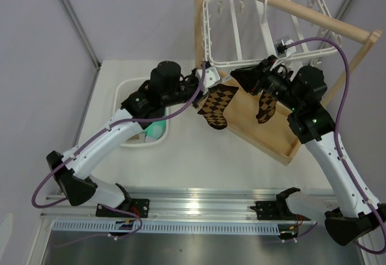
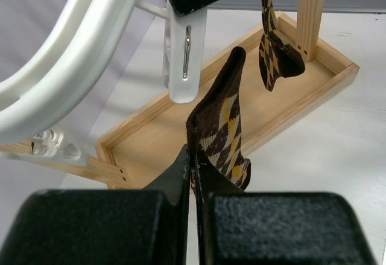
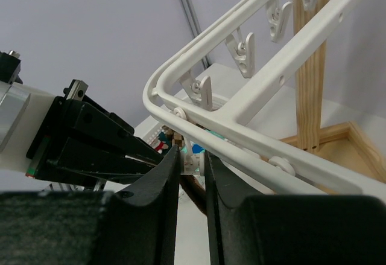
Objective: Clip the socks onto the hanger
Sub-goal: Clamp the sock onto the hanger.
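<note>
Basket (image 1: pixel 125 87) holds mint sock (image 1: pixel 155 131); argyle sock (image 1: pixel 265 107) hangs over wooden tray (image 1: pixel 268 143).

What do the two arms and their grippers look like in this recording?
Both the left arm and the right arm have white links joined by black joint housings, each with a small green light. A purple cable loops along each one. The left gripper and the right gripper have matte black, wedge-shaped fingers tapering to thin tips.
</note>
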